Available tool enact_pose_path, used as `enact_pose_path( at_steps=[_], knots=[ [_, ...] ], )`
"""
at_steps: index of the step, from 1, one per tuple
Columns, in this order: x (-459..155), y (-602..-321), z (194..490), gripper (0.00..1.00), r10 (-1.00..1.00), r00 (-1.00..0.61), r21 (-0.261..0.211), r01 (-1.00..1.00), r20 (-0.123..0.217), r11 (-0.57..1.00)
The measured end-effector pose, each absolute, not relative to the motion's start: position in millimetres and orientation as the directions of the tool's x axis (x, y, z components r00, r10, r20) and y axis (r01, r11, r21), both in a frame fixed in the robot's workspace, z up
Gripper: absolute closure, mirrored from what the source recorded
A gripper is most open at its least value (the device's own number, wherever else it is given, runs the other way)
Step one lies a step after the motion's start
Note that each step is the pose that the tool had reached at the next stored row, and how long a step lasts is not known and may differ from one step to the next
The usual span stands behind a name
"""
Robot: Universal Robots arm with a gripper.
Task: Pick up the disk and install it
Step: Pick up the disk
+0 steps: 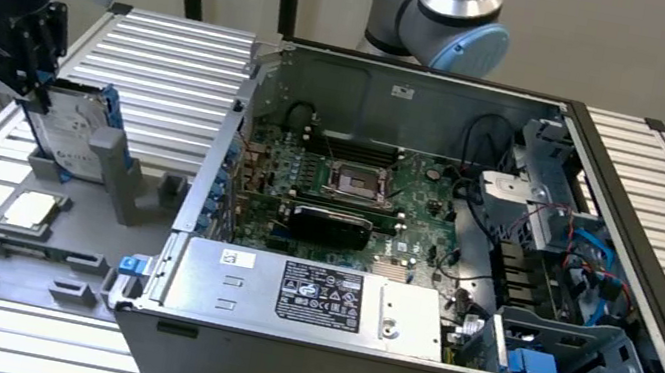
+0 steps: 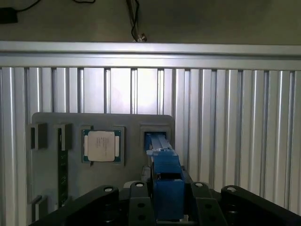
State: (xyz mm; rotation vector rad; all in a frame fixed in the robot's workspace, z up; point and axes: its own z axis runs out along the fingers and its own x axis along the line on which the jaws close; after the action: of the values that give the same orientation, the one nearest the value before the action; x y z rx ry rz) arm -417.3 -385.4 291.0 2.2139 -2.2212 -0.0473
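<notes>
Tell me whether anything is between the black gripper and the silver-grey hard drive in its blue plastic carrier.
Nothing visible does. The gripper is closed on the hard drive by its blue carrier edge, with the drive standing upright in the grey plastic holder at the exterior view's left.

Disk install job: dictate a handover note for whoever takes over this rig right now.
End effector: closed on the upper edge of the disk, with a finger on each side of its blue carrier.
Disk: stands on edge in its slot on the grey fixture tray, at the exterior view's left, outside the open computer case. A CPU chip lies on the same tray, untouched.
Done: the disk is grasped.
Left: the disk is not yet lifted out of the slot and not yet installed in the case.
</notes>
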Motion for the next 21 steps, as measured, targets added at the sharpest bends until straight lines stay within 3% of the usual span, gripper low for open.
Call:
enact_pose_path(
  at_steps=[21],
  knots=[
    [-417.3, -393.3, 290.5, 0.67, -1.000, -0.011, 0.025, -1.000, -0.025, 0.010]
  ],
)
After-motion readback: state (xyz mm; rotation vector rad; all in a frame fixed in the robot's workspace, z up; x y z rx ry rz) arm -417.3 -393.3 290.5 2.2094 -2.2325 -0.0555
